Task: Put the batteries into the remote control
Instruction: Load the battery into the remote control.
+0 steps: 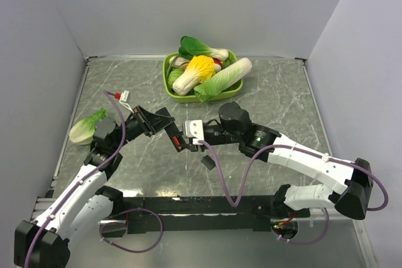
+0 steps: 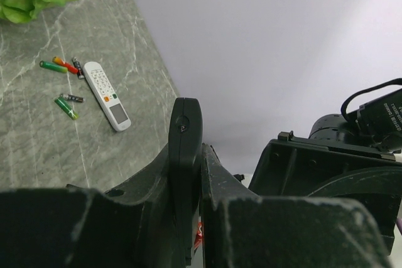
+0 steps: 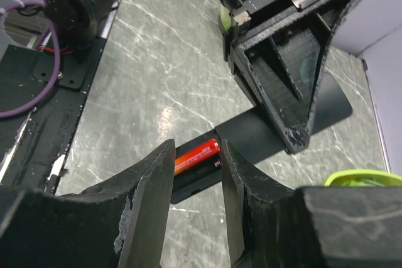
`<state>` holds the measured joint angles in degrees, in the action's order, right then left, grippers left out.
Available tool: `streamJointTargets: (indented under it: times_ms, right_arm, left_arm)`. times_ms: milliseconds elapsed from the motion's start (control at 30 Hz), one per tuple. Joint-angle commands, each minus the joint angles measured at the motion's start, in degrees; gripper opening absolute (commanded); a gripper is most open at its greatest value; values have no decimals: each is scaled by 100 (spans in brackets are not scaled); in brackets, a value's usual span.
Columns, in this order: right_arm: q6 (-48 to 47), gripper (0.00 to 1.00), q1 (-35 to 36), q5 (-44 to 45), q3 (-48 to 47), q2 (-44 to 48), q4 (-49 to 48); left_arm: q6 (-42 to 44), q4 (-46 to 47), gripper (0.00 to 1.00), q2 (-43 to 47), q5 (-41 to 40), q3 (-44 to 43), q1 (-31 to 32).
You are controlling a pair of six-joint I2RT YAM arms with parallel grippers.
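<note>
My left gripper (image 1: 164, 125) is shut on the slim black remote control (image 2: 184, 149) and holds it off the table, edge-on in the left wrist view. In the right wrist view the remote (image 3: 276, 123) has its compartment open, and an orange-red battery (image 3: 200, 155) lies in it. My right gripper (image 3: 196, 149) is open, with one finger on each side of that battery. Several more batteries (image 2: 60, 66), green and red, lie on the table next to a white remote (image 2: 107, 95). They are hidden in the top view.
A green bowl (image 1: 168, 87) of toy vegetables stands at the back centre. A loose green cabbage (image 1: 86, 127) lies at the left. A small black cover piece (image 1: 208, 161) lies below the right gripper. Purple cables loop near the arm bases.
</note>
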<state>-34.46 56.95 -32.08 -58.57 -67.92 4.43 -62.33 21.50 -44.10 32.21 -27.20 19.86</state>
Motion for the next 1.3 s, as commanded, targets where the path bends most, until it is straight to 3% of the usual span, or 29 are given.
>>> streamJointTargets:
  times_ms: [0, 333, 933, 1267]
  right_arm:
    - [-167, 42, -52, -308, -401, -160, 6]
    - [-158, 40, -79, -431, -577, -406, 129]
    - [-79, 22, -123, -431, -402, -556, 243]
    - [62, 17, -131, -528, -103, -599, 59]
  left_arm:
    - [115, 197, 1, -11, 189, -312, 36]
    - [177, 171, 1, 6, 225, -382, 106]
    - [-8, 425, 1, 208, 93, -383, 141]
    - [-543, 1181, 1, 454, -109, -163, 141]
